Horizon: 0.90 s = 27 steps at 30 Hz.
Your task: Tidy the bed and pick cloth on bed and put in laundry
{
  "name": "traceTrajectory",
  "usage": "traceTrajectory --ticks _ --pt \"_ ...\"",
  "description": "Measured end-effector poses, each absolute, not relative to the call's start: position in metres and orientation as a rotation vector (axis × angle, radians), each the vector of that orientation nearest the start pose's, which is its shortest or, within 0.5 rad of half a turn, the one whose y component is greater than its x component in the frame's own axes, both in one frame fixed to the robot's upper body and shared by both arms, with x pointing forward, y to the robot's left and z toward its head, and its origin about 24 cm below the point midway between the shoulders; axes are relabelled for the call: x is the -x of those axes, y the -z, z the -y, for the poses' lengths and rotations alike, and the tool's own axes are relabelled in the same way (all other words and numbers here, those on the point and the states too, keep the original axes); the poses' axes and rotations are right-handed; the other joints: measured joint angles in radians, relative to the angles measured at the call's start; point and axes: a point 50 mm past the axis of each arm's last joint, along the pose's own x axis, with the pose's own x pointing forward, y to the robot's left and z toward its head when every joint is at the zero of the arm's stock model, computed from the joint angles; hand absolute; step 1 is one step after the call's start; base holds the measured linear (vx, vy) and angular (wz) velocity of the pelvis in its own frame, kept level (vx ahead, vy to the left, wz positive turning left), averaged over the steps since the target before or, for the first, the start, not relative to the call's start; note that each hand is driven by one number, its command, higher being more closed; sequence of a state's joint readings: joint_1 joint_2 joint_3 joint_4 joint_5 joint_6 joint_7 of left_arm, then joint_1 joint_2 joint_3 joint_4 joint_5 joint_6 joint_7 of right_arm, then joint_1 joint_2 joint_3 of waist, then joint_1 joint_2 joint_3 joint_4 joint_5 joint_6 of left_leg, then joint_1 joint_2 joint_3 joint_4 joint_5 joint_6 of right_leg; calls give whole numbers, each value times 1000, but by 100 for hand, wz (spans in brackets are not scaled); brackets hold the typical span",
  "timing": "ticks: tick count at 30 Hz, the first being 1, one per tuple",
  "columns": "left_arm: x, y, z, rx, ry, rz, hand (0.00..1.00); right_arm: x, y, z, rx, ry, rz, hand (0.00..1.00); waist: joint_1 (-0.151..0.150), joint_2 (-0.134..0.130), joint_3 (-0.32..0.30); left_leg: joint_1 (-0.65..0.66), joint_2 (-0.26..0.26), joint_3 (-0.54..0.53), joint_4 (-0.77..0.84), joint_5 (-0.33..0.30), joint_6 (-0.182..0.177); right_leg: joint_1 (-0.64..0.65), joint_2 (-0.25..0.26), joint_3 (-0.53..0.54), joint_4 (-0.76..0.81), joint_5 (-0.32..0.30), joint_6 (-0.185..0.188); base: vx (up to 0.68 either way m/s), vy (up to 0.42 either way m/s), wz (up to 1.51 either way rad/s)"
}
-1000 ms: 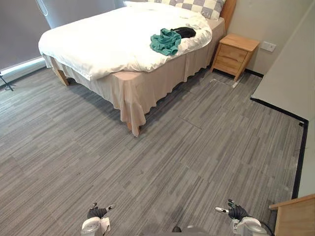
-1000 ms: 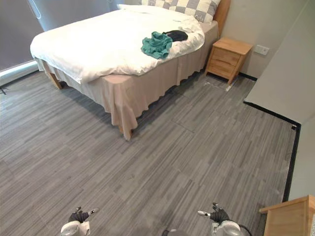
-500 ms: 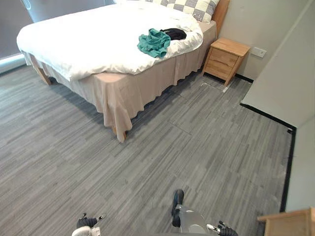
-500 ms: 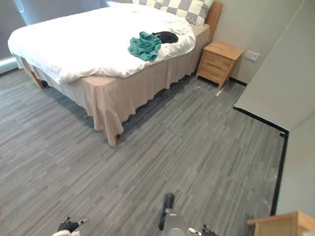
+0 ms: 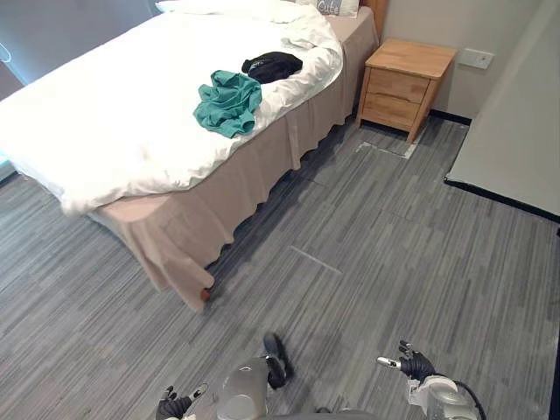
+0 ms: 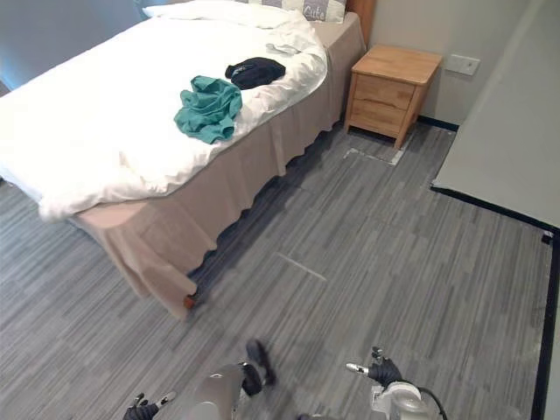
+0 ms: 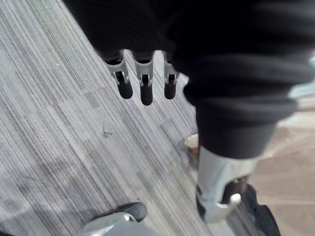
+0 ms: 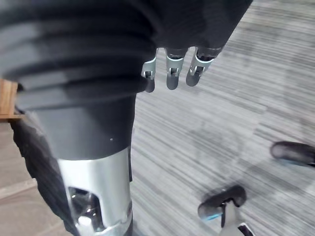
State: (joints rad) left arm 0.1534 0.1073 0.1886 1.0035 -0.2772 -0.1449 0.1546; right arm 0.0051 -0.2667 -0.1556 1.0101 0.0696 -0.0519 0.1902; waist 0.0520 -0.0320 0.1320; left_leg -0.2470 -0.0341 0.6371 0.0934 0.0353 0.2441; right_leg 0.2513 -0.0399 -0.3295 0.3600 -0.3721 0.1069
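Left eye view: the bed [image 5: 262, 166] fills the 9 to 12 o'clock part of the scene, under a white duvet [image 5: 105, 131] with a beige skirt [image 5: 175, 236] hanging below it. A teal cloth [image 5: 227, 103] lies crumpled on the duvet at about 11 o'clock, near the bed's floor-side edge. A black cloth [image 5: 272, 66] lies just beside it, at 1 o'clock from the teal one; contact between the two cannot be confirmed. A wooden nightstand [image 5: 409, 74] stands at 1 o'clock, next to the head of the bed and against the wall.

The left hand [image 5: 175, 405] sits low at 7 o'clock and the right hand [image 5: 411, 363] low at 5 o'clock. Both are over the grey floor [image 5: 394, 245], well apart from the bed. In each wrist view the fingers hang straight with the thumb apart, and nothing is held.
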Motion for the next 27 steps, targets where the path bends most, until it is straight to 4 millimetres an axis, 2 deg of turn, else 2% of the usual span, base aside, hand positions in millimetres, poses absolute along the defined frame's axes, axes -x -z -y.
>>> traceTrajectory --ticks 1,2,4,5,6,7,8,9,10,11,12,13,14,16,17,18,21,25,27 --pt "-84 152 -231 140 -571 -961 0 -137 132 260 30 119 -941 0 -1 -6 5 17 -9 -23 4 -14 -13 -60 -33 -3 148 20 39 689 172 75" --pt "-93 150 -233 125 -553 -945 0 -138 136 253 22 102 -961 0 -11 -10 10 76 -26 -87 30 -66 -37 -166 -89 -8 432 45 59 800 182 99" --pt "-95 149 -234 92 -523 -947 0 -131 141 244 1 96 -984 0 -14 13 29 198 -21 -170 20 -101 -73 -198 -95 -8 472 5 40 617 77 110" --pt "-97 148 -236 72 -515 -945 0 -128 143 240 -5 92 -991 0 -24 38 38 269 -7 -243 4 -117 -98 -230 -79 0 411 -12 18 549 -47 133" --pt "-100 146 -239 60 -523 -933 0 -127 144 237 -12 93 -990 0 -38 55 39 316 9 -314 -13 -130 -116 -285 -57 34 316 -15 13 526 -97 153" --pt "-104 145 -241 54 -524 -922 0 -126 145 235 -16 94 -991 0 -45 58 40 329 18 -354 -17 -139 -124 -316 -45 72 254 -8 17 487 -171 200" --pt "-112 141 -249 35 -526 -898 0 -120 147 230 -33 102 -1003 0 -54 51 42 338 25 -443 -17 -158 -148 -369 -24 202 73 53 51 431 -218 199" --pt "-115 138 -254 24 -531 -886 0 -118 148 226 -48 112 -1000 0 -57 30 41 343 20 -488 -6 -175 -165 -375 -26 288 -54 116 82 535 -313 231" --pt "-115 135 -262 -4 -542 -879 0 -106 153 216 -86 124 -1022 0 -48 -19 40 356 8 -539 39 -216 -192 -375 -38 385 -167 253 95 582 -408 194" --pt "-109 134 -271 -20 -588 -887 0 -98 157 205 -113 121 -1058 0 -47 -67 32 345 -2 -539 123 -277 -219 -369 -49 414 -187 404 32 641 -493 179" --pt "-103 134 -273 -3 -634 -898 0 -90 161 201 -137 138 -1099 0 -39 -86 30 324 13 -504 226 -346 -244 -356 -68 368 -153 382 -8 440 -358 115" --pt "-98 138 -266 27 -642 -916 0 -93 160 203 -133 148 -1104 0 -26 -55 38 307 51 -488 284 -371 -267 -340 -46 345 -152 378 -16 397 -319 83" --pt "-96 143 -251 72 -630 -928 0 -99 157 214 -111 167 -1087 0 -27 -21 46 272 108 -446 383 -385 -294 -296 -30 303 -193 379 -26 233 -170 69" --pt "-90 151 -224 138 -590 -971 0 -103 151 229 -78 193 -1062 0 -28 31 52 249 168 -350 430 -399 -317 -236 -21 236 -268 378 -40 280 -152 95" --pt "-88 154 -215 150 -566 -983 0 -104 148 243 -68 233 -1051 0 -28 55 39 265 176 -286 367 -382 -319 -217 -21 200 -303 380 -44 223 -94 85" --pt "-84 154 -216 145 -570 -990 0 -106 147 244 -73 239 -1042 0 -27 58 34 285 159 -286 304 -364 -317 -209 -26 184 -316 380 -44 215 -131 72" --pt "-79 153 -224 114 -576 -986 0 -112 147 240 -99 243 -1027 0 -27 40 15 351 109 -303 105 -281 -311 -193 -43 144 -361 381 -45 126 -101 37" --pt "-83 150 -228 53 -534 -953 0 -105 151 238 -131 273 -1061 0 -28 19 -5 362 102 -320 36 -228 -335 -181 -41 110 -391 382 -46 69 -86 26" --pt "-88 149 -228 47 -523 -933 0 -106 150 240 -137 291 -1055 0 -33 22 -8 377 102 -318 2 -209 -337 -180 -37 107 -392 382 -46 19 -73 1"
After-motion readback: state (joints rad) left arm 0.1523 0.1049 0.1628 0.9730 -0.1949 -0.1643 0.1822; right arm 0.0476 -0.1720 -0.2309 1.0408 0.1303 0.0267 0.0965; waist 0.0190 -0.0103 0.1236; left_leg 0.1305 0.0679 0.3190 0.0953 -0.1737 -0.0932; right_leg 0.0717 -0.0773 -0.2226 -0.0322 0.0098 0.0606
